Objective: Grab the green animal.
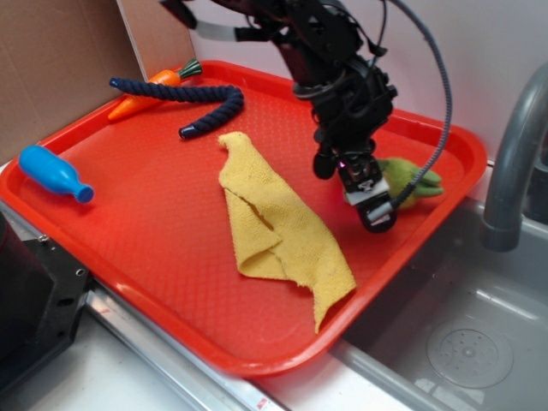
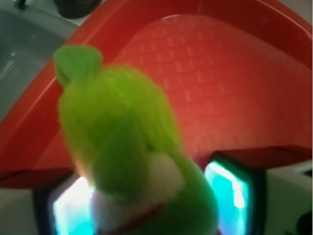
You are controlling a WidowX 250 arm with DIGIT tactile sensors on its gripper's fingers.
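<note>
The green animal [image 1: 404,181] lies on the red tray [image 1: 154,231] close to its far right corner, just inside the rim nearest the sink. In the wrist view the green animal [image 2: 132,156] fills the frame, blurred, sitting right below the two fingers [image 2: 230,191], one on each side of its fuzzy body. The gripper [image 1: 370,204] is over it, fingers spread; whether they press into the fabric I cannot tell. Beside them, mid-tray, a crumpled yellow cloth [image 1: 274,231]. Toward the far left corner, a dark blue rope [image 1: 201,96] curls beside an orange carrot [image 1: 145,92]. At the left edge, a blue bottle [image 1: 53,173] on its side. Off the tray's right edge stand the grey faucet [image 1: 514,163] and sink [image 1: 462,342].
</note>
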